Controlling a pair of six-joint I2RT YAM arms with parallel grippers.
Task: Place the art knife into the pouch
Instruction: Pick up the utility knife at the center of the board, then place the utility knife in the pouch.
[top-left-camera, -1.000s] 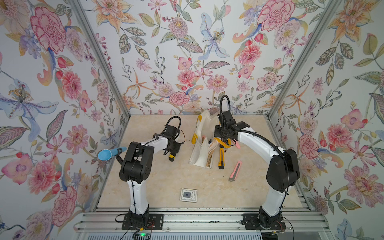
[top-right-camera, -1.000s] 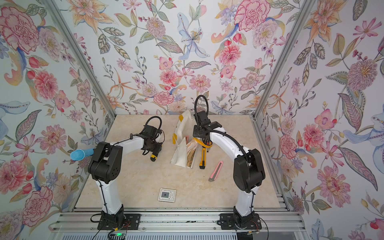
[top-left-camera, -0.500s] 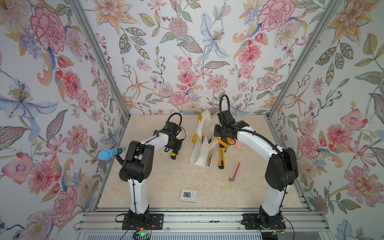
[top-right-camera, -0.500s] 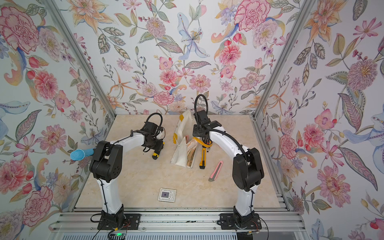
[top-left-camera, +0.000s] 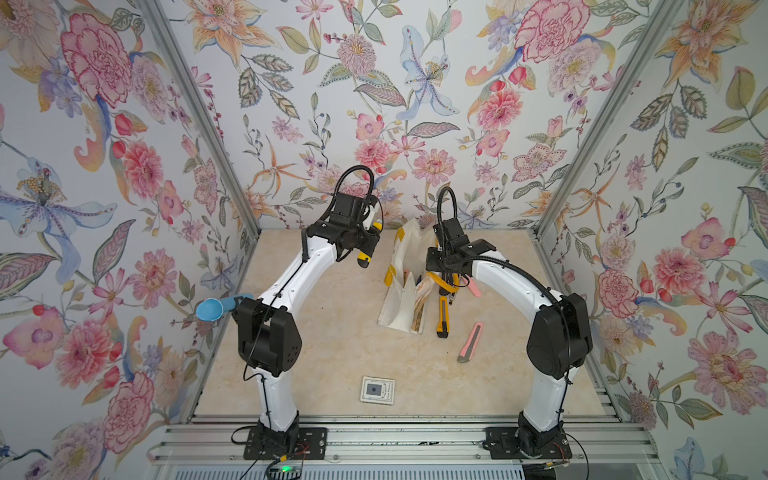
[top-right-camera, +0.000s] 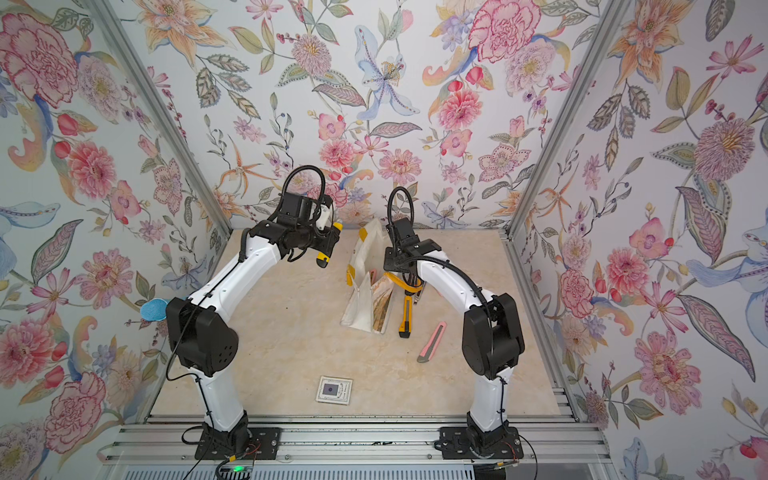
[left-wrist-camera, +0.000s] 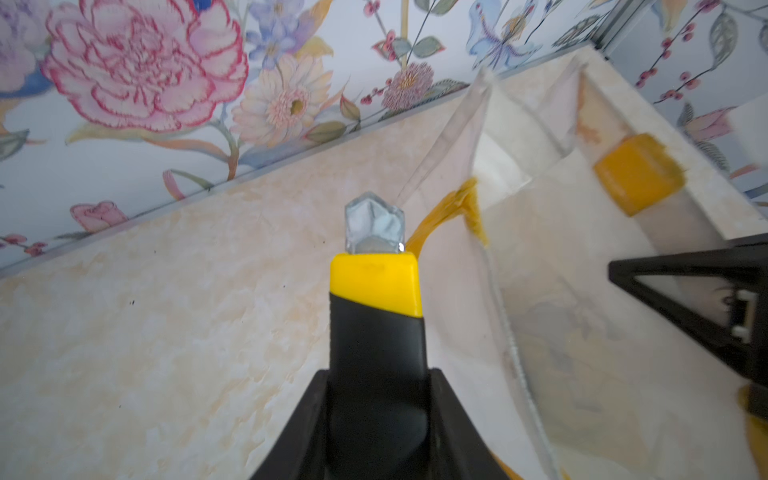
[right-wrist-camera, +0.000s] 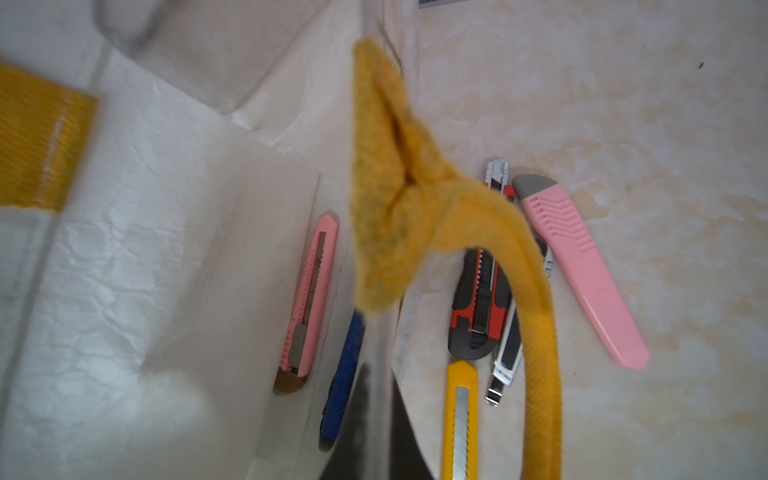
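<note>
Presently the art knife (left-wrist-camera: 376, 324) is off the surface (top-left-camera: 332, 353), grasped by the left pincer (left-wrist-camera: 376, 415) around its black body, with the yellow collar and metal nose projecting ahead of the jaws. In both top views the knife hangs left of the pouch (top-left-camera: 401, 299), apart from it and towards the far wall. Its long axis runs roughly far to near, on a tilt. The pouch mouth lies to the right of the knife, so the coming move is judged a rightward carry by the left arm, which alone holds the knife.

The right pincer (top-left-camera: 446, 277) is clenched on the pouch's pale rim by the yellow handle (right-wrist-camera: 536, 332), lifting that edge so the mouth gapes.

The left wrist view shows the grip itself and the gap at the mouth. Only the right wrist view shows a pink knife (right-wrist-camera: 309, 295) and a blue knife (right-wrist-camera: 343, 374) already lying inside, and further knives on the surface beside the pouch
</note>
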